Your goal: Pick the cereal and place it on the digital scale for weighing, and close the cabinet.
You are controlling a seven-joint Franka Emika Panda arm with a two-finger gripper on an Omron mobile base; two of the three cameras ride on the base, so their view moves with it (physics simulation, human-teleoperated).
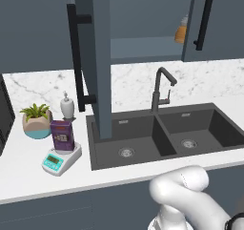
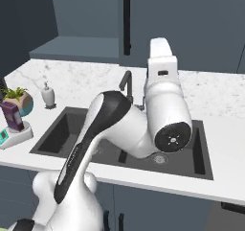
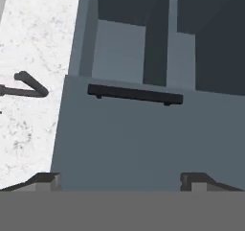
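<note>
The purple cereal [image 1: 62, 135] stands upright on the digital scale [image 1: 61, 159] at the counter's left end; in the right base view the cereal [image 2: 12, 116] and the scale [image 2: 15, 134] sit at the far left. The cabinet [image 1: 143, 47] hangs above the sink, its left door [image 1: 95, 57] swung out edge-on and its right door [image 1: 214, 19] shut. My gripper [image 3: 119, 182] is open with nothing between its fingertips [image 3: 45, 179], and it faces a cabinet door panel [image 3: 143, 139] and its black handle [image 3: 135, 94] at close range. My raised hand [image 2: 160, 52] is up by the cabinet.
An orange bottle [image 1: 180, 31] stands on the cabinet's inner shelf. A plant pot [image 1: 37, 122] and soap dispenser [image 1: 67, 105] stand behind the scale. The dark double sink [image 1: 162, 133] and faucet [image 1: 161, 88] lie below the cabinet. My arm [image 2: 119, 124] reaches over the sink.
</note>
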